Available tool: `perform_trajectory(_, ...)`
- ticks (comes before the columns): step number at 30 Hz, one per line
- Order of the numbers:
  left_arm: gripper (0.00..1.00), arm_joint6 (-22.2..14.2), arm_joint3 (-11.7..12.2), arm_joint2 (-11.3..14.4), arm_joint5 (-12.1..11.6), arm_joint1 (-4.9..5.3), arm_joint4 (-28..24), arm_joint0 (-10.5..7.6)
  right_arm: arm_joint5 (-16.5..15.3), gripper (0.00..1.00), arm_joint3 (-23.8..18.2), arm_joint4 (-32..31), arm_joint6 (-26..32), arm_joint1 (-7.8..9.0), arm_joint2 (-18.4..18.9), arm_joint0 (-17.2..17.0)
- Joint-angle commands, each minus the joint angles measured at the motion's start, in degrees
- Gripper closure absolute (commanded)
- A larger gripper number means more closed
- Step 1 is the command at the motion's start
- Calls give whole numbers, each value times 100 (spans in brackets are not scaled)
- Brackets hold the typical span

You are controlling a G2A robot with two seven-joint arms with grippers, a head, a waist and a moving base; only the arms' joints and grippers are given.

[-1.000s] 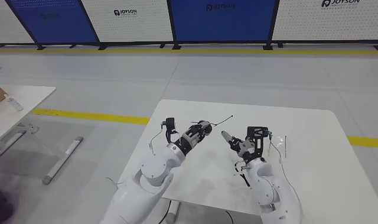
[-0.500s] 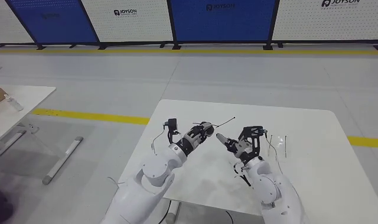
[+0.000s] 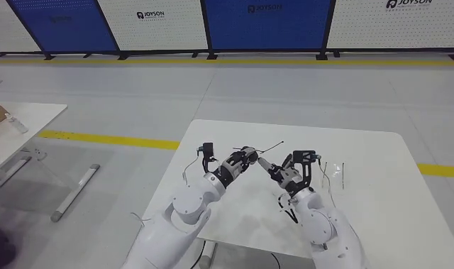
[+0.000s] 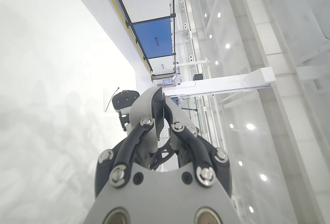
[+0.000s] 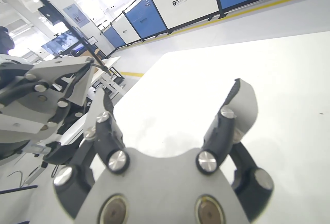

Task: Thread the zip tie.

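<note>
The zip tie (image 3: 268,147) is pinched near one end in the left jaws, which are closed flat on it. In the left wrist view the strap shows as a thin dark line between the two pads. The rest of the strap sticks out free past those jaws, above the desk (image 3: 369,198) and not touching it.

Its long axis runs straight out from the left jaws' tips, away from the robot and slanting across toward the right arm's side. In the right wrist view the same strap (image 5: 87,51) rises steeply out of the left jaws.

The right jaws are spread wide and hold nothing. They sit just beside the left jaws, tips aimed toward them. The strap passes just beyond the tip of the right finger (image 5: 105,104) nearest the left jaws, outside the gap and not between the fingers. The right arm is the free one and the nearer to the loose length. In my judgement, the next move depends on getting that strap into the open gap without bending it away.

A few more thin strips (image 3: 335,172), likely spare ties, lie on the desk on the far side of the right jaws, well apart from them.

The panels (image 3: 268,17) behind each carry a small logo and a printed word. No marking can be made out on the tie or the jaws.
</note>
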Motion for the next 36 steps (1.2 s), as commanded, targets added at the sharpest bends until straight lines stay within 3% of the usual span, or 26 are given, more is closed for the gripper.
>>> perform_trajectory(1, 100, 9, -1, 3, 6, 0, 25, -2, 35, 54, 3, 26, 16, 5, -11, 22)
perform_trajectory(16, 100, 115, 143, 177, 51, -36, 211, -165, 94, 61, 39, 145, 137, 52, -183, 128)
perform_trajectory(21, 100, 116, 184, 214, 57, -43, 265, -190, 114, 73, 25, 158, 171, 67, -238, 154)
perform_trajectory(29, 100, 139, 216, 243, 60, -52, 339, -219, 124, 68, 18, 185, 231, 95, -317, 194)
perform_trajectory(36, 100, 166, 267, 277, 107, -63, 409, -269, 115, 71, -32, 202, 215, 120, -368, 197)
